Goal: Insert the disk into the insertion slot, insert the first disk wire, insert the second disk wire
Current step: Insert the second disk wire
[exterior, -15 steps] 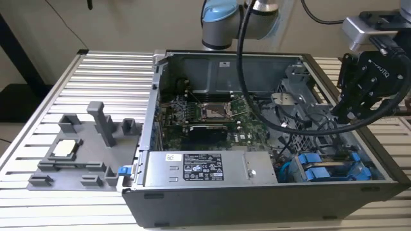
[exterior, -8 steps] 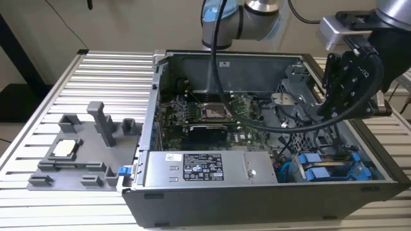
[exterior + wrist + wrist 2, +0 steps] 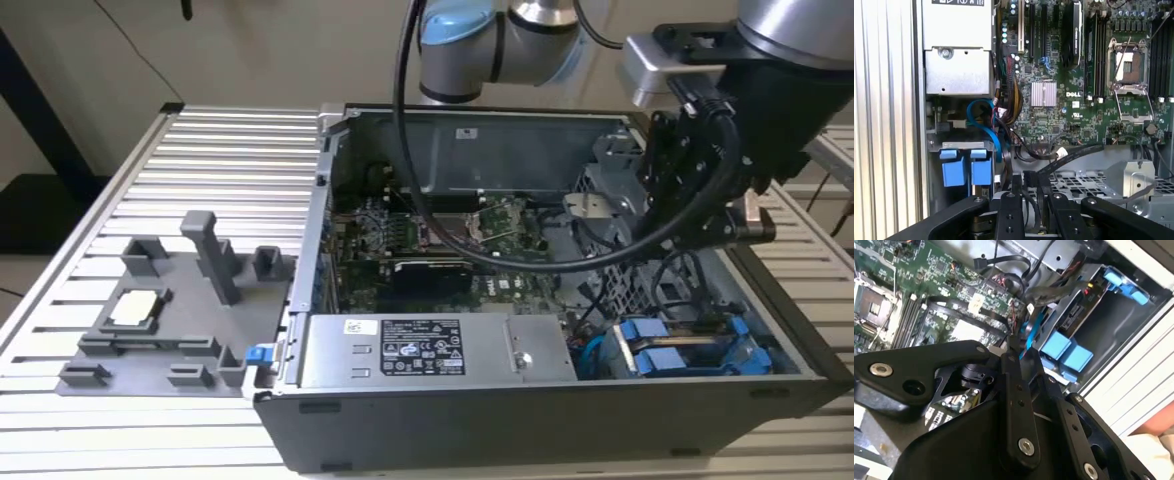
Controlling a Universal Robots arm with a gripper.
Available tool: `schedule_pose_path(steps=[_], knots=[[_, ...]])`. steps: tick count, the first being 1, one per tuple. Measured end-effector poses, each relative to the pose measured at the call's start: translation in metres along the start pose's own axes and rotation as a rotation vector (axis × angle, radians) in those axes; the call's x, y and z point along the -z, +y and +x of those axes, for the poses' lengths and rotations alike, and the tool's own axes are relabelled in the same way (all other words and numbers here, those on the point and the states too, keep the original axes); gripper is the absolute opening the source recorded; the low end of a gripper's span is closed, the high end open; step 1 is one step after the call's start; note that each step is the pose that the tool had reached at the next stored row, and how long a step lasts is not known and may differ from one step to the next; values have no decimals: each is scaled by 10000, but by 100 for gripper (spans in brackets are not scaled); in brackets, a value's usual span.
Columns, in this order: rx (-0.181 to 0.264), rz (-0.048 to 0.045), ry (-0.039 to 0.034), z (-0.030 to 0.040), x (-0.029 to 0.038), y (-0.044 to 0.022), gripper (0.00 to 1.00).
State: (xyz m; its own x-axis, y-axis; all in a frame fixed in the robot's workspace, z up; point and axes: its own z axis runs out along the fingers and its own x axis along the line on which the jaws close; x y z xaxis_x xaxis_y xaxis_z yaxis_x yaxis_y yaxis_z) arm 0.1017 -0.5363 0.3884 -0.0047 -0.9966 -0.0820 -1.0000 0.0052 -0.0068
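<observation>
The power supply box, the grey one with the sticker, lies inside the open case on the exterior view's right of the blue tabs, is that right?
Not quite. The exterior view shows the power supply box inside the open case, but it lies on the exterior view's left of the blue tabs, not on their right.

We see the arm hiding part of the perforated cage; the claw is cut by the first wrist view's edge.
</observation>
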Motion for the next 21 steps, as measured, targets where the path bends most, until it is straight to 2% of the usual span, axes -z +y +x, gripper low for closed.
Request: schedule_pose_path(steps=[2, 5, 8, 13, 15, 16, 17, 21], knots=[[37, 38, 0, 1, 0, 34, 27], [121, 153, 20, -1, -9, 62, 27], [333, 201, 157, -19, -25, 66, 27], [815, 188, 257, -75, -64, 76, 27], [862, 218, 404, -98, -71, 92, 27], [881, 249, 480, -110, -76, 101, 27], [901, 289, 517, -118, -84, 110, 27], [968, 512, 539, -135, -119, 152, 27]])
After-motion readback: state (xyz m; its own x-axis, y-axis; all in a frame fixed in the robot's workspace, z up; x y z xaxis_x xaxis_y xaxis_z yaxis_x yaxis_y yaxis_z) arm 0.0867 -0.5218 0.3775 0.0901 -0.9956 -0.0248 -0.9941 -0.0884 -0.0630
